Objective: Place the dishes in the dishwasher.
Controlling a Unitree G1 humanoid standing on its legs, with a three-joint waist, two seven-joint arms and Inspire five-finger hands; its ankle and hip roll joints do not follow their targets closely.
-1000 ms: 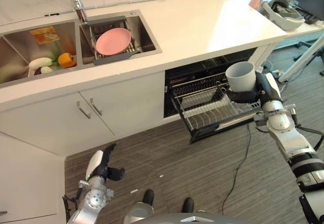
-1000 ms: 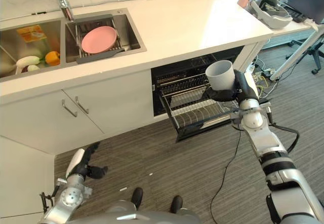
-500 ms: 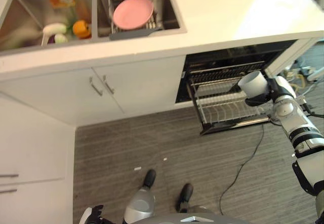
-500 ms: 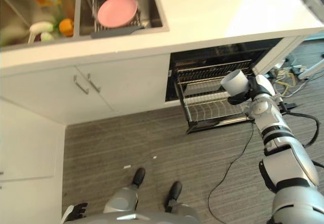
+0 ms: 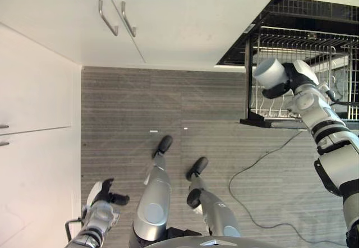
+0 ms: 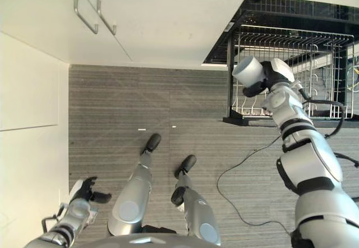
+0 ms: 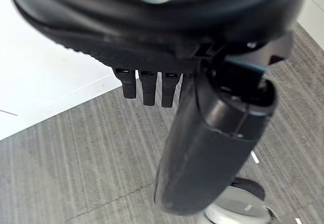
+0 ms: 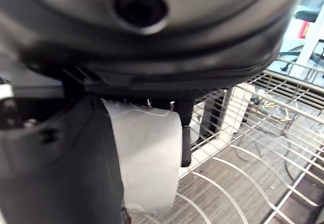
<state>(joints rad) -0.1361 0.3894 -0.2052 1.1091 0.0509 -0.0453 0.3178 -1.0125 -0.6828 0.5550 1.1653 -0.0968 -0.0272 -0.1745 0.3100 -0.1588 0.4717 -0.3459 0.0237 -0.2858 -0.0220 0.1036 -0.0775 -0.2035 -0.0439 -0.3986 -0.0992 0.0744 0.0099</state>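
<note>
A pale grey cup is held at a tilt in my right hand, whose fingers and thumb curl round it. It hangs over the front left corner of the pulled-out dishwasher rack, a wire basket with rows of prongs. In the right wrist view the cup sits against the palm, with the rack wires just beyond it. My left hand hangs low by the tall cabinet with relaxed fingers and holds nothing.
White cabinet doors with two metal handles stand left of the dishwasher opening. A tall white cabinet lines the left side. Grey plank floor lies in front, with two small white scraps on it.
The camera has tilted down, so the sink and counter have left the picture. The cup has come down in my right hand toward the rack's left side. The left hand stays low.
</note>
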